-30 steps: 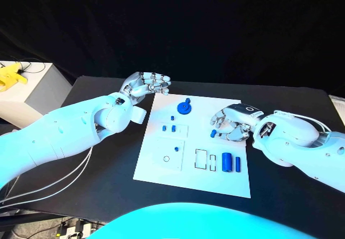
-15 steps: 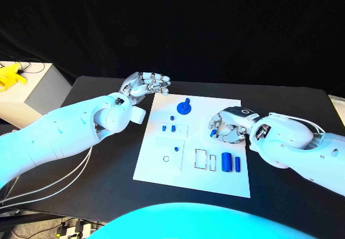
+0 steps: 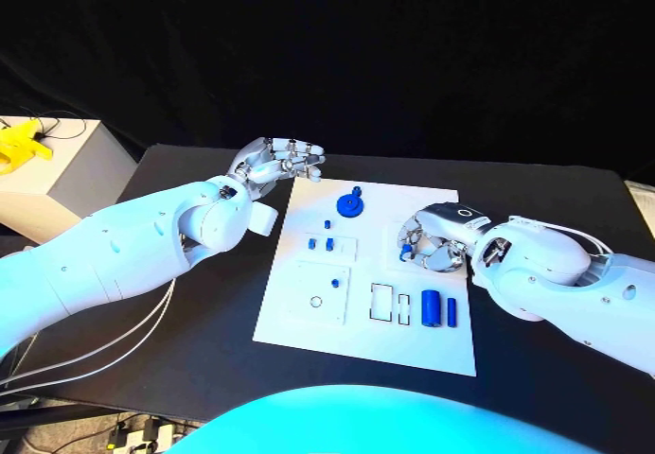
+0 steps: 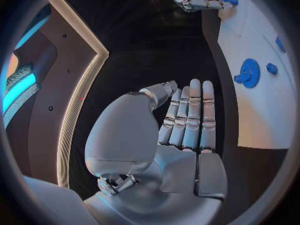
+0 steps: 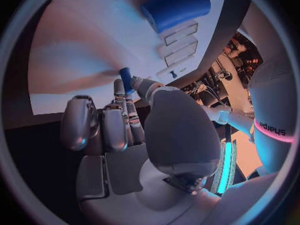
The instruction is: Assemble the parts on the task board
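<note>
Watching from beside the bench, I am thinking the risk lies with the right hand, which is hovering over the right middle of the task board: it is pinching a small blue peg between thumb and fingertips, and such a slight grip could let the peg tilt or slip, so it could miss its slot or knock the neighbouring blue pieces. Going down in size, the blue gear is sitting near the board's far edge, and two blue bars are lying nearer the robot, close to the right hand. The left hand is hanging just off the board's far left corner, its fingers pressed side by side and holding nothing.
</note>
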`<state>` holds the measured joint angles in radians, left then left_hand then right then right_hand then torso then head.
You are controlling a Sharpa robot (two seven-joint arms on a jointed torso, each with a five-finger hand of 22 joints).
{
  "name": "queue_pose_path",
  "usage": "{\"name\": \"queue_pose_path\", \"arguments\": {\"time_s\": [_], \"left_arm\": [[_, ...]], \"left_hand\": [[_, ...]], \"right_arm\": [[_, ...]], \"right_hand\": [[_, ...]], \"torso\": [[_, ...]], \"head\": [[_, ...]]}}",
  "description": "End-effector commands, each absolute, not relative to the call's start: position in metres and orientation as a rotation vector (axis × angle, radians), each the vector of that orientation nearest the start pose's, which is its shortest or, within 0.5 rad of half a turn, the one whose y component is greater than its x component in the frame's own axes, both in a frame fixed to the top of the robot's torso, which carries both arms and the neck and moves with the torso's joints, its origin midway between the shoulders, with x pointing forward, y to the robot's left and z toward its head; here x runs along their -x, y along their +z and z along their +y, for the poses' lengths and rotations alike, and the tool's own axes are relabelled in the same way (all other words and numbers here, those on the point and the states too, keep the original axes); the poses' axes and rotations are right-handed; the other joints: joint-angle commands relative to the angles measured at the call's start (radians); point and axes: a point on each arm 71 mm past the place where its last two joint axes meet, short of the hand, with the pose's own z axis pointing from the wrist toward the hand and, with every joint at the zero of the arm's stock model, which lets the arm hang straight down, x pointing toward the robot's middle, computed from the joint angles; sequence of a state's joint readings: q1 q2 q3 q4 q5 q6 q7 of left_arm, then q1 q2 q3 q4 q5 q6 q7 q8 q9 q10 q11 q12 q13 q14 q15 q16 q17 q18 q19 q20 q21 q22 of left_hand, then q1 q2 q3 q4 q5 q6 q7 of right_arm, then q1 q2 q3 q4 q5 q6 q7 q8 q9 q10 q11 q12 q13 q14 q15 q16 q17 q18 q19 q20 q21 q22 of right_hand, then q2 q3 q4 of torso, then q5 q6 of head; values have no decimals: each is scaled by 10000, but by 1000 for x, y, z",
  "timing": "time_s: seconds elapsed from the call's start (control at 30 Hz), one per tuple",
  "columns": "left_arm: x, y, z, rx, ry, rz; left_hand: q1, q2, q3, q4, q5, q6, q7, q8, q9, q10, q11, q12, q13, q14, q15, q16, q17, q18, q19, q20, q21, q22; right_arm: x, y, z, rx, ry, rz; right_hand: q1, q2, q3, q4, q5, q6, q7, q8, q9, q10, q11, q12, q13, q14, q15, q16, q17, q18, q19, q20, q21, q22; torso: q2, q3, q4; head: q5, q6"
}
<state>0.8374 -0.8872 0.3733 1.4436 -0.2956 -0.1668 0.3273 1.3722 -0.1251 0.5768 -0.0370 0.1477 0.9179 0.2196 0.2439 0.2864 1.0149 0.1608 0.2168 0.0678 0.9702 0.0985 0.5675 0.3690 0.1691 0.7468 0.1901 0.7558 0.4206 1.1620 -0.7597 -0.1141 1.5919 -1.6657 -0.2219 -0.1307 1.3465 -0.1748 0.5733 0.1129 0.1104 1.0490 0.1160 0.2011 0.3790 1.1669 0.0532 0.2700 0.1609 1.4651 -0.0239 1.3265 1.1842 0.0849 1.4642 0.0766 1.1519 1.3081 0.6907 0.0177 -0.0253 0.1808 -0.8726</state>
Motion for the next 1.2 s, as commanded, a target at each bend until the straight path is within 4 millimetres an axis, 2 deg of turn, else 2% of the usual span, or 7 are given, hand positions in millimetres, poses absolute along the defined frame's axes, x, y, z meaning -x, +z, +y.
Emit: {"name": "queue_pose_path", "arguments": {"time_s": [0.03, 0.2, 0.43, 0.77, 0.97, 1.2], "left_arm": [[-484, -212, 264, 10735, -15524, 14007], [-484, -212, 264, 10742, -15536, 14041], [-484, -213, 263, 10737, -15564, 14060], [-484, -213, 264, 10735, -15558, 14042], [-484, -214, 263, 10722, -15600, 14041], [-484, -215, 261, 10735, -15629, 14056]], "left_hand": [[-84, -2, 14, 54, -15, -87, -12, 42, -16, -58, -4, 54, 7, -56, 10, 58, 13, 111, -20, 67, -34, -9], [-82, -3, 18, 54, -15, -90, -13, 43, -16, -63, -5, 55, 7, -61, 10, 58, 14, 113, -19, 68, -42, -14], [-74, 3, 31, 55, -14, -92, -15, 47, -15, -72, -6, 59, 7, -69, 9, 60, 15, 116, -13, 70, -58, -26], [-58, -15, 40, 41, -16, -102, -16, 52, -14, -86, -6, 67, 8, -83, 8, 62, 18, 120, -5, 72, -82, -44], [-51, -26, 41, 33, -16, -105, -15, 53, -13, -90, -6, 69, 8, -88, 7, 63, 19, 121, -3, 72, -89, -48], [-51, -26, 41, 33, -16, -105, -15, 53, -13, -90, -6, 69, 8, -88, 7, 63, 19, 121, -3, 72, -89, -48]], "right_arm": [[-444, -223, -134, 4783, 6534, 16936], [-443, -221, -135, 4674, 6509, 16624], [-437, -215, -136, 4337, 6721, 16033], [-421, -185, -132, 3889, 7778, 14685], [-412, -176, -121, 3993, 8452, 14201], [-398, -182, -93, 4336, 9382, 14091]], "right_hand": [[165, 194, 185, -113, -17, 145, -28, 151, 152, 140, -62, 84, 52, 312, -88, 74, 38, -124, 348, -97, 135, 728], [446, 239, 520, -549, 70, 298, -50, 398, 369, 395, -140, 230, 199, 318, -156, 97, 54, -165, 389, -178, 357, 859], [443, 215, 612, -622, 88, 322, -50, 458, 433, 453, -150, 243, 243, 327, -169, 124, 91, -180, 404, -190, 440, 907], [408, 165, 695, -682, 161, 343, -49, 511, 495, 500, -154, 243, 284, 334, -176, 142, 109, -201, 427, -200, 555, 970], [404, 150, 720, -704, 173, 352, -52, 526, 512, 507, -157, 237, 292, 332, -177, 138, 101, -205, 430, -202, 579, 983], [402, 141, 747, -725, 183, 357, -53, 538, 528, 512, -158, 226, 298, 325, -179, 119, 69, -199, 423, -204, 545, 971]], "torso": [[3, -7, 3], [-6, -5, 3], [-4, -5, 4], [-3, -2, -7], [0, -2, -3], [2, 4, -2]], "head": [[-19, 0], [11, 0], [25, 0], [78, 0], [123, 0], [221, 0]]}}
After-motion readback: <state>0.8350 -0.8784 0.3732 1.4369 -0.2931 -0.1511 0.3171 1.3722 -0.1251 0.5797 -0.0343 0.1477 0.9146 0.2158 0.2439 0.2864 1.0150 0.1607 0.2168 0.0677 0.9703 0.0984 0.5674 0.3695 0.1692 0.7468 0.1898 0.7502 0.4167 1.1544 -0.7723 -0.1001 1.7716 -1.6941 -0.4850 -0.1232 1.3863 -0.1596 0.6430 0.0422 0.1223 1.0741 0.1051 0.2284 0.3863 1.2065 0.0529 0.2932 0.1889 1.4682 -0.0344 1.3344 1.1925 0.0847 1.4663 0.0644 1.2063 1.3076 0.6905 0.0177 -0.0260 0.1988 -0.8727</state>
